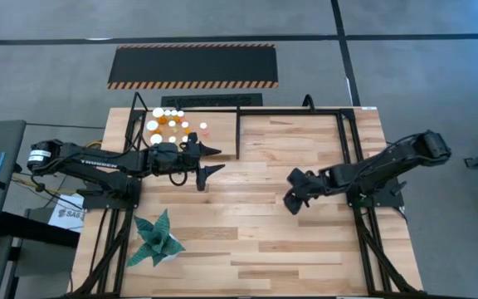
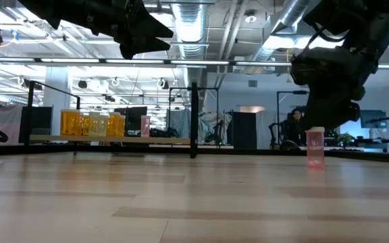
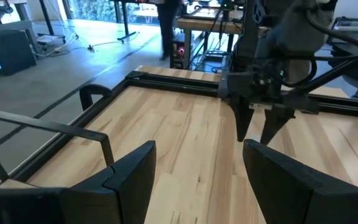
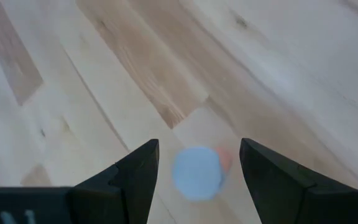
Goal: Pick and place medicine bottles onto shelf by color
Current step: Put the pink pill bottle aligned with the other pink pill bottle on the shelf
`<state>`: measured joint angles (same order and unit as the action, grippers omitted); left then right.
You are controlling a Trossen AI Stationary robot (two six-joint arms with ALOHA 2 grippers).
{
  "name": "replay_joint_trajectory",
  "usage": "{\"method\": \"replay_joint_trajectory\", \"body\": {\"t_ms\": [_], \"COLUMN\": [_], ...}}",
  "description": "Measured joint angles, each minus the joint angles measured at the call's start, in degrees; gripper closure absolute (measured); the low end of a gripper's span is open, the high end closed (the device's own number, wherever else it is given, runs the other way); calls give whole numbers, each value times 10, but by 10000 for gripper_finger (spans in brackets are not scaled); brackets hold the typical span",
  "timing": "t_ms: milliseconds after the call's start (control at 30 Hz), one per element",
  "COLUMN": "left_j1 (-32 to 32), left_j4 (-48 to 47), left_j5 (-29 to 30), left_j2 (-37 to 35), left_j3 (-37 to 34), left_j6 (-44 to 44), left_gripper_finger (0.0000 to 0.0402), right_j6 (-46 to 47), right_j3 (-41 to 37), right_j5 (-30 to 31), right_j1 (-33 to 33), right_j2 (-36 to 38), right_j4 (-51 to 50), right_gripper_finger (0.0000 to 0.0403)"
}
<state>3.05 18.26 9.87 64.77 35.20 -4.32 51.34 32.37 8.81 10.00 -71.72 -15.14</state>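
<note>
A pinkish-red medicine bottle [image 2: 315, 148] with a white cap [image 4: 196, 172] stands upright on the table. My right gripper [image 4: 199, 146] hangs over it, open and pointing down, with one finger on either side of the cap and a gap to each. In the high view this gripper [image 1: 293, 198] hides the bottle. Several orange bottles [image 2: 90, 124] and a pinkish one [image 2: 145, 125] stand on the shelf [image 2: 161, 140], at the far left [image 1: 173, 123]. My left gripper [image 1: 212, 160] waits open near them, above the table.
A green folded-paper plant [image 1: 156, 239] sits near the table's front left. A black panel with hazard-striped edges [image 1: 193, 65] lies beyond the far edge. The shelf's black posts and rails [image 1: 237, 133] stand along the far side. Bare wood lies between the two arms.
</note>
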Motion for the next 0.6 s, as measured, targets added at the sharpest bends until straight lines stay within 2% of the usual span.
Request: {"method": "replay_joint_trajectory", "body": {"t_ms": [300, 433, 600], "left_j1": [0, 0, 0], "left_j4": [-3, -6, -8], "left_j5": [2, 18, 22], "left_j2": [0, 0, 0], "left_j3": [0, 0, 0], "left_j6": [0, 0, 0], "left_gripper_finger": [173, 173, 173], "right_j6": [-23, -24, -25], "right_j3": [8, 12, 12], "right_j5": [0, 0, 0], "right_j1": [12, 12, 12], "right_j2": [-41, -46, -39], "right_j4": [-15, -20, -20], "right_gripper_finger": [170, 204, 266]}}
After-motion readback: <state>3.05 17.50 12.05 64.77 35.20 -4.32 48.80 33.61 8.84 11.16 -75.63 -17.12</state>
